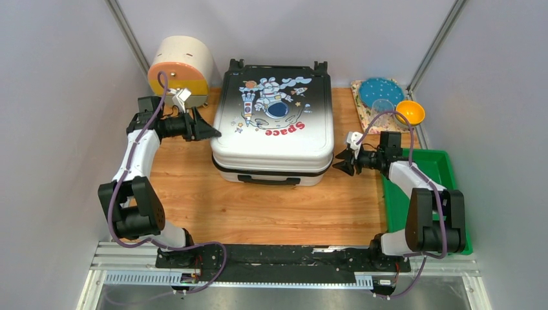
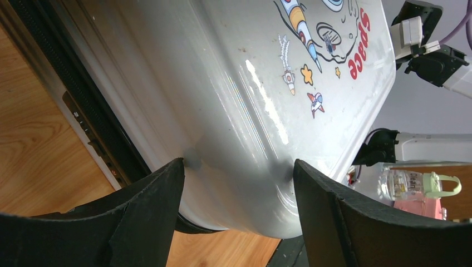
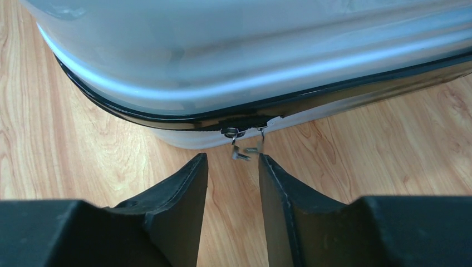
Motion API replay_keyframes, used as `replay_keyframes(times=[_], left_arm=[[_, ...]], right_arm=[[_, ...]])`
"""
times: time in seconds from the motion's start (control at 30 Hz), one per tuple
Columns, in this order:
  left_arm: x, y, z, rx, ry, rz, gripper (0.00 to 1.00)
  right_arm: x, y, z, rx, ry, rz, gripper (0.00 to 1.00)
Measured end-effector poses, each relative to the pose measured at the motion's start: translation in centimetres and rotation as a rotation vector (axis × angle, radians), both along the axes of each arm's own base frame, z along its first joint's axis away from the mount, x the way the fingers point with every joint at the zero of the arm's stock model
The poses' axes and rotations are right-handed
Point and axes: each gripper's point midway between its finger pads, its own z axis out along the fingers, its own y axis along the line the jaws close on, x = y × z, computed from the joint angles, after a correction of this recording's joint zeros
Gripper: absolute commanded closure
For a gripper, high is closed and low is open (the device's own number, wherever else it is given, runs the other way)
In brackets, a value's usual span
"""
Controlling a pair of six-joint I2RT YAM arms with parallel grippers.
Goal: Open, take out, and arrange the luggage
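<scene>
The hard-shell suitcase lies closed and flat in the middle of the counter. The left tool gapes wide at its left side. The right tool, jaws narrowly apart and gripping nothing, sits just short of the zipper pulls on its right side.
</scene>
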Motion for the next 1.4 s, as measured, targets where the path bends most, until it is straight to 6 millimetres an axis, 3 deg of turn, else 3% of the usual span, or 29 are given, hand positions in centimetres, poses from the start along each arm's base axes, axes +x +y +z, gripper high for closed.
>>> replay_keyframes(times=[0.57,0.77,0.83,1.17,1.4], left_arm=[[0.0,-0.1,-0.1,-0.002,0.002,-0.001,0.21],[0.0,-0.1,-0.2,-0.005,0.006,0.0,0.21],[0.0,-0.1,-0.2,-0.005,0.005,0.0,0.21],[-0.2,-0.2,-0.3,-0.012,0.001,0.013,0.23],[-0.3,-0.2,-0.3,-0.019,-0.012,0.038,0.25]], right_arm=[[-0.3,1.3,-0.6,0.0,-0.002,0.054,0.65],[-0.3,1.4,-0.9,0.0,0.003,0.058,0.82],[-0.3,1.4,-0.8,0.001,0.002,0.058,1.0],[-0.3,1.0,-0.4,-0.023,0.013,0.027,1.0],[-1.7,0.8,0.0,-0.078,0.04,0.015,1.0]])
